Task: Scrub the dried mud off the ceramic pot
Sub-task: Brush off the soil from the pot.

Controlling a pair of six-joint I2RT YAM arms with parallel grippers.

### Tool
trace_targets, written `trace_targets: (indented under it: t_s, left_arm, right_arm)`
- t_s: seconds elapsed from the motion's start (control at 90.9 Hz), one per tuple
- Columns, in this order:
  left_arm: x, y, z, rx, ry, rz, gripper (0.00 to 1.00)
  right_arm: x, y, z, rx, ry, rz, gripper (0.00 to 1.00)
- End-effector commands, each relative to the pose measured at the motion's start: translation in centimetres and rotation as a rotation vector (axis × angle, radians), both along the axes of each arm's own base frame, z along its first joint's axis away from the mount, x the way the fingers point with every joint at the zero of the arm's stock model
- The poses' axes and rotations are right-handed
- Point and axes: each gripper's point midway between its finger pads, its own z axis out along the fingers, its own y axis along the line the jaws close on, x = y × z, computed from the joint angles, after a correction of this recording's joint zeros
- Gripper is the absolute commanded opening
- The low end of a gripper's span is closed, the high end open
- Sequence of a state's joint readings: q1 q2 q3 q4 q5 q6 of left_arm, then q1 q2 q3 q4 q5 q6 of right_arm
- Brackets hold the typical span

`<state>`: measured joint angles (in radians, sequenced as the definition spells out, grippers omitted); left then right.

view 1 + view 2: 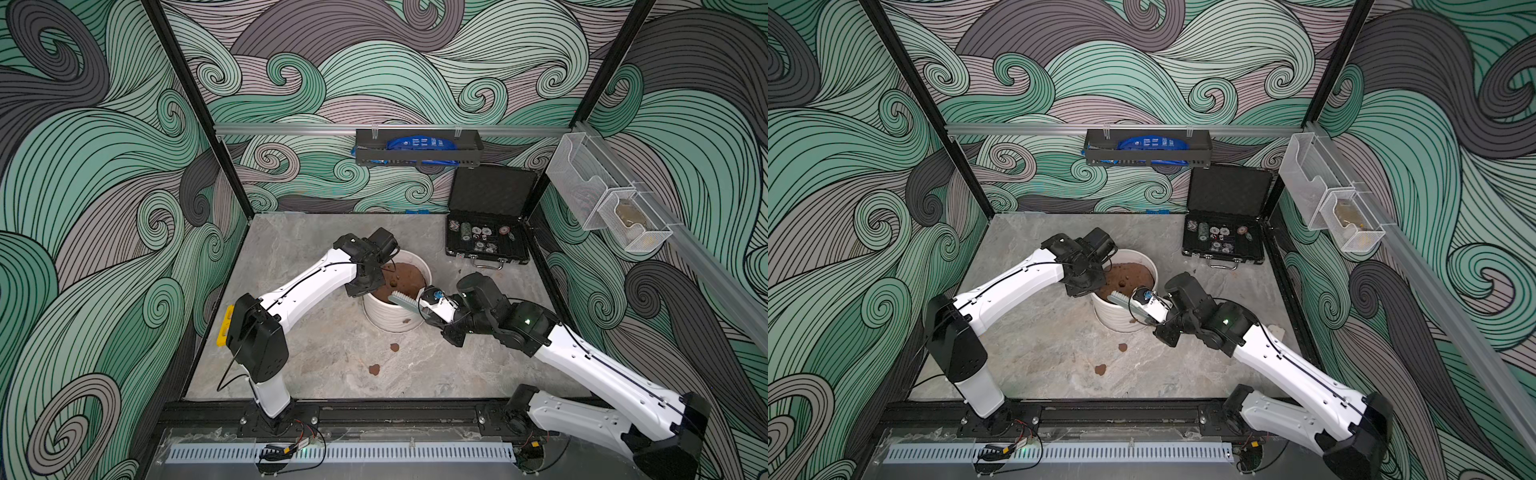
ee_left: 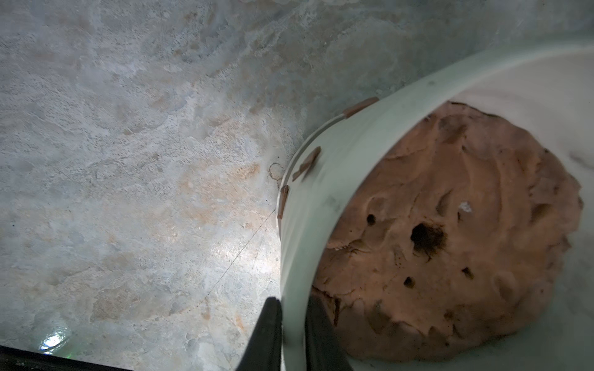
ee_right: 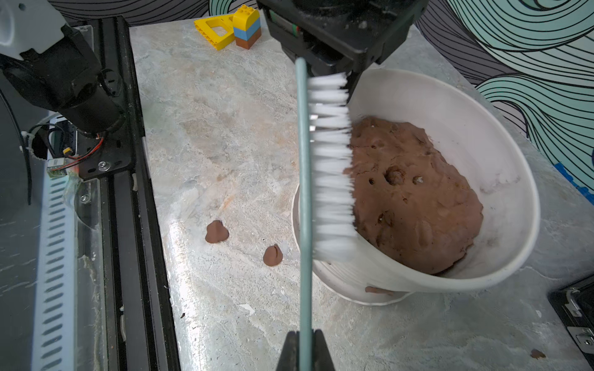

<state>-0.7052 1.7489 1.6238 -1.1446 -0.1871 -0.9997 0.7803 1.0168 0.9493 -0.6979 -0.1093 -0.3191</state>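
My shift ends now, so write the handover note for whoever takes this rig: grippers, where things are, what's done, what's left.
Left gripper: shut on the ceramic pot rim, one finger inside, one outside.
Right gripper: shut on the brush handle; bristles over the pot's near rim.
Dried mud: several flakes on the outer wall; others lie on the table.
Done: pot gripped, brush in hand. Left: scrub the wall flakes off.

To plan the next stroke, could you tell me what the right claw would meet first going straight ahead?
Probably the ceramic pot's rim, just ahead of the right claw; the scrub brush it holds may reach the left claw sooner, depth unclear.
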Motion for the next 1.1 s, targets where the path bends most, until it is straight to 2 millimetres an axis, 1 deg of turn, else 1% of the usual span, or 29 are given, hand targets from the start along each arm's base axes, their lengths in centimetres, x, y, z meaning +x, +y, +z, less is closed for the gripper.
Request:
trace_targets:
  t_s: [0.0, 0.132, 0.286, 0.374, 0.528, 0.649, 0.814, 0.99, 1.09]
  left_arm:
    - [-0.4, 0.4, -1.4, 0.078, 0.061, -0.043, 0.07]
    - [0.2, 0.3, -1.5, 0.09, 0.055, -0.062, 0.06]
    - [1.5, 0.2, -1.3, 0.117, 0.034, -0.113, 0.0]
    - [2.4, -0.1, -1.3, 0.116, 0.016, -0.169, 0.0]
    - [3.9, -1.7, -1.7, 0.081, -0.008, -0.326, 0.0]
    - [4.7, -2.1, -2.0, 0.081, -0.007, -0.414, 0.01]
    - [5.3, -2.2, -2.5, 0.084, 0.003, -0.474, 0.01]
    - [5.7, -2.2, -2.3, 0.079, -0.004, -0.485, 0.01]
    - [5.8, -2.2, -2.5, 0.075, 0.001, -0.489, 0.01]
  right_arm:
    - [-0.7, 0.9, 0.5, 0.036, -0.013, 0.06, 0.0]
    - [-1.4, 1.7, -0.1, 0.024, -0.001, 0.105, 0.0]
    - [-1.7, 2.0, -1.4, -0.03, 0.009, 0.126, 0.0]
    - [-1.6, 1.8, -1.9, -0.063, 0.009, 0.118, 0.0]
    - [-1.3, 1.3, -3.6, -0.146, -0.009, 0.108, 0.0]
    - [-0.7, 0.7, -4.4, -0.195, -0.023, 0.065, 0.0]
    - [-0.2, 0.3, -5.4, -0.233, -0.017, 0.037, 0.0]
    - [0.0, 0.0, -6.8, -0.281, 0.009, 0.02, 0.0]
    - [0.3, -0.2, -7.6, -0.311, 0.025, -0.004, 0.0]
